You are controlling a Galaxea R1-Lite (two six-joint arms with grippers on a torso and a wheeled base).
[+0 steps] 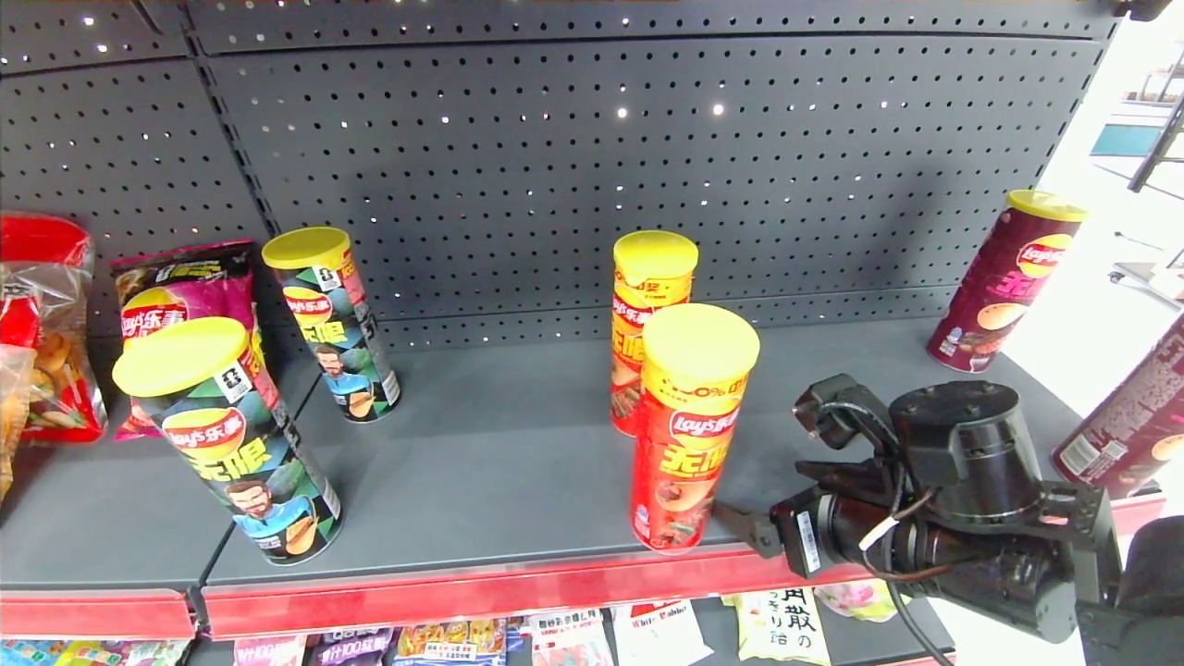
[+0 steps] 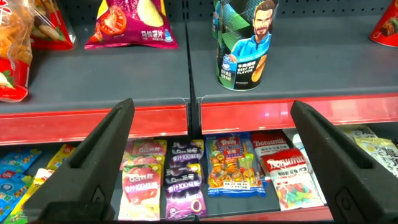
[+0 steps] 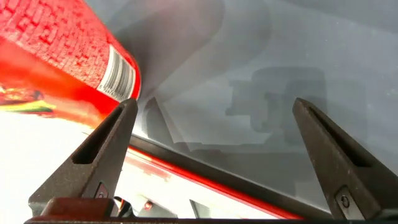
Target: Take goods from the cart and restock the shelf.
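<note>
Clearance mattered: right gripper point(image 3: 214, 109), fingers spread and empty beside the red chip canister point(image 1: 689, 435), needed a straight retreat without nudging it; left gripper point(image 2: 212, 104) likewise gaped.

At four o'clock your right arm point(image 1: 971, 435) is black, drum-jointed, with black and white cables point(image 1: 879, 529) and perhaps a white label point(image 1: 807, 541). Your left hand point(image 2: 212, 104) and right hand point(image 3: 214, 102) have dark wedge fingers point(image 2: 93, 162) with screws point(image 2: 344, 200).

Left gripper point(image 2: 212, 104) spread wide, chip can point(image 2: 245, 43) upright on shelf point(image 2: 124, 81); candy packets point(image 2: 186, 177) below
</note>
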